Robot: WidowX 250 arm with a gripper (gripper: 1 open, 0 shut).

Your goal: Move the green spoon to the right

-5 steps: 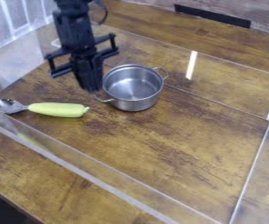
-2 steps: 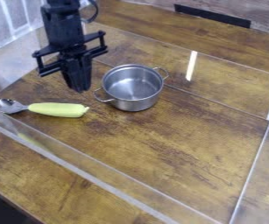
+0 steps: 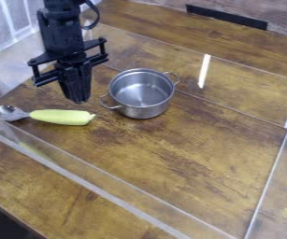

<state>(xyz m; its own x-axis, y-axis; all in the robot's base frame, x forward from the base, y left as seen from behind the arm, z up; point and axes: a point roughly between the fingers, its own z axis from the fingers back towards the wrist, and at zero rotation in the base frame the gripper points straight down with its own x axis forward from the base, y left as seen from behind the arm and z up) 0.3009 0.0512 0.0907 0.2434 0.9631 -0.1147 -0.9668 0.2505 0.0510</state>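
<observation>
1. Two loose objects lie on the wooden bench (image 3: 195, 159), inside a low clear-walled enclosure whose near wall runs diagonally across the lower left.
2. Farthest left is the green spoon (image 3: 46, 117), flat on the bench near that clear wall. Its shiny silver bowl points left and its thick yellow-green handle points right.
3. Just beyond the spoon's handle, on the far side, hangs the gripper (image 3: 76, 93). It points straight down, and its dark fingers are pressed together into one narrow tip. It pinches nothing. The tip hangs close above the wood, apart from the spoon and not touching it.
4. Above the tip, a black crossbar juts out to either side of the arm, which rises out of view at the top left.
5. Right of the gripper stands the round steel pot (image 3: 140, 91), upright, with two small handles. It looks bare inside. It sits near the gripper, with a gap between them.
6. Farther right, a bright streak of reflected light shows on the clear far wall, and the bench beyond the pot carries only wood grain.
</observation>
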